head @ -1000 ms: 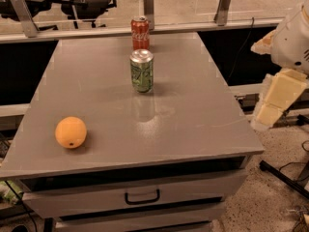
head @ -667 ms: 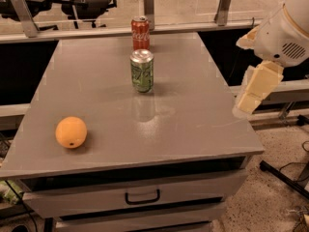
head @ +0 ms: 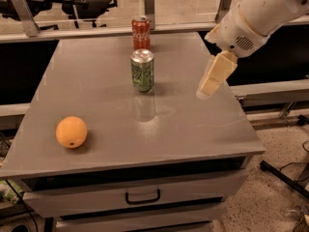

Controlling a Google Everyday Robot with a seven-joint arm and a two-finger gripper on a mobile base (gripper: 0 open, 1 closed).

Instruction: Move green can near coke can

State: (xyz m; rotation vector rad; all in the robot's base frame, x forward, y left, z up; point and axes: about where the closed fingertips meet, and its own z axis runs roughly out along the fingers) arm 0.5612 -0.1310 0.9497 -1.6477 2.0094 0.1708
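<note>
step in hand, most likely: reaching for the green can. gripper up in the air over the right edge of the table, well apart from it; spread wide. green can upright toward the far edge, near the coke can, in front of it. next: swing left, drop down around it, pinch.

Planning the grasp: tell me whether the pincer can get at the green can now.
Probably yes. The pincer hangs right of the green can, bare table between; the coke can stands behind it, the orange far front-left.
</note>
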